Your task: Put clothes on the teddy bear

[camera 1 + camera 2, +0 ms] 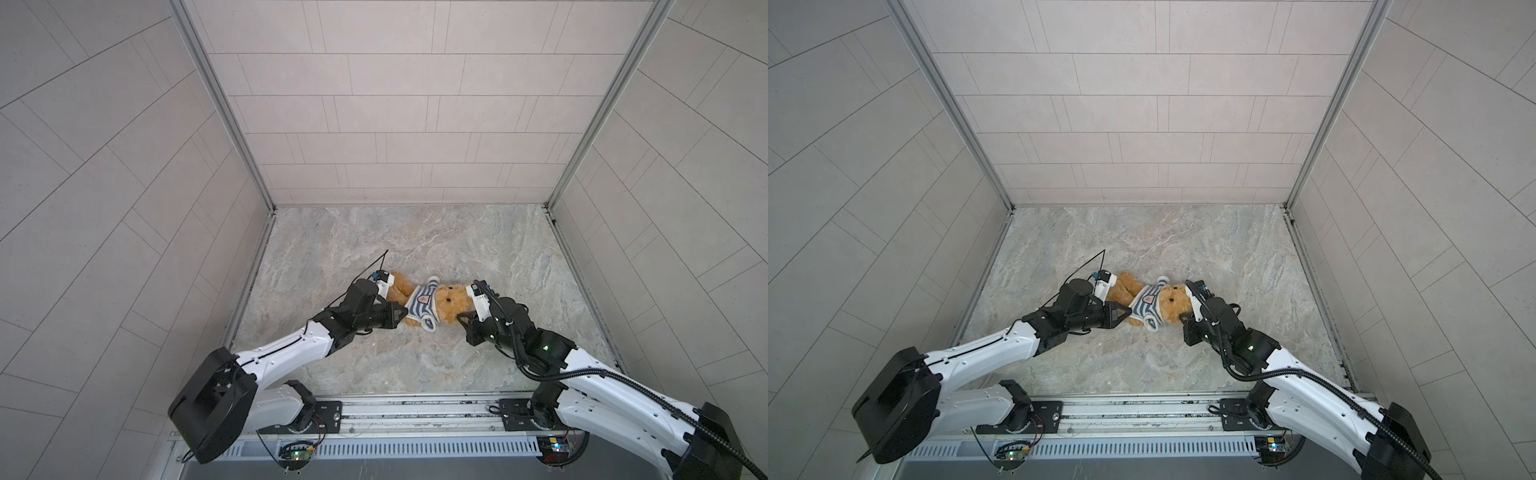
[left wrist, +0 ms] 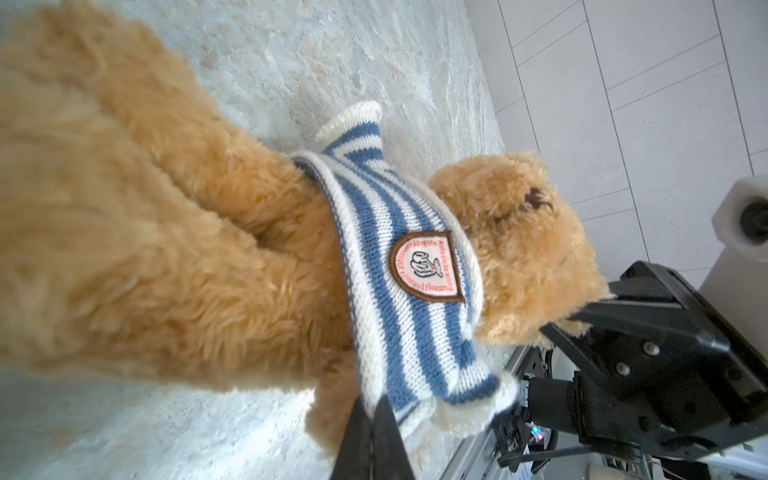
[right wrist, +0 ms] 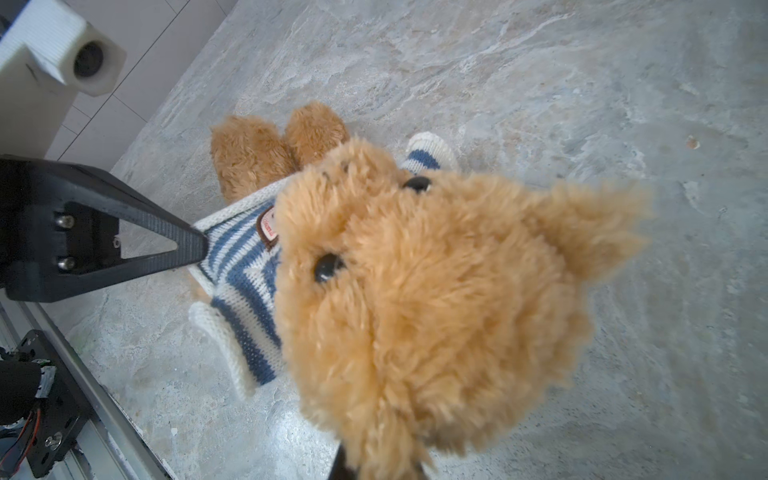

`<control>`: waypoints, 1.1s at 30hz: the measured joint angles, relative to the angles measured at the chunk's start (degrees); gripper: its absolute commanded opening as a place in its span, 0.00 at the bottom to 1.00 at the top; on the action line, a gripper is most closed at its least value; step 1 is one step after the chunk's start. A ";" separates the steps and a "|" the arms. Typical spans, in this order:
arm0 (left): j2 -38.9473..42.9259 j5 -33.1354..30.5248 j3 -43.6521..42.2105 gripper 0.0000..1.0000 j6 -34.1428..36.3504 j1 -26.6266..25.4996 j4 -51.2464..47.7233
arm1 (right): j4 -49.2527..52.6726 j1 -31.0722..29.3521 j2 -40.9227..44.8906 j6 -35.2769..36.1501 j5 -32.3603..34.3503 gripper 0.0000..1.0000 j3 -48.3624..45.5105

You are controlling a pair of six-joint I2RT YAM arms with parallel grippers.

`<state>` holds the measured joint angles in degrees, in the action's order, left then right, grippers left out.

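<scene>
The teddy bear [image 1: 451, 302] lies on its back near the middle of the table [image 1: 374, 249]. In both top views its long axis runs side to side, with the head toward the right and the legs toward the left. Its face is turned up. Its fur is long, fluffy and golden-brown, its eyes are shiny black beads, and its nose is dark stitching.

A knitted shirt [image 1: 420, 309] with blue and white stripes and ribbed cream edges sits bunched around the chest, just under the chin, leaving the belly and legs bare. A shield-shaped badge [image 2: 428, 266] with a brown border is sewn on the front. One cuff points toward the back wall, the other toward the front rail.

The left gripper [image 1: 400, 311] reaches in from the leg side. Its black tapered jaws are pinched together on the lower hem of the shirt. The right gripper [image 1: 462, 318] comes in from the head side, and its jaws are nearly closed on the fur at the side of the head.

The table has a matte grey-beige marble pattern. Pale tiled walls [image 1: 124, 166] stand on three sides.
</scene>
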<state>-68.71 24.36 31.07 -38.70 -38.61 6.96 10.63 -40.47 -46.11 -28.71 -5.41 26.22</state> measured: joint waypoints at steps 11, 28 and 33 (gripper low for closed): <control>9.94 1.62 -2.64 0.00 4.81 0.28 -8.96 | 0.50 -0.02 1.42 -0.07 -0.33 0.00 0.00; 5.66 -1.92 -1.88 0.04 9.51 1.60 -13.31 | 3.17 -0.37 2.78 -8.52 -0.28 0.00 0.83; 4.68 -2.12 -0.28 0.12 7.87 0.92 -11.87 | 3.91 -2.95 0.66 -12.79 2.08 0.00 5.70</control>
<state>-64.03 22.24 30.79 -30.83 -37.69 -4.91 14.55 -43.42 -45.45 -41.50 -3.33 31.92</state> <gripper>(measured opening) 0.102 0.078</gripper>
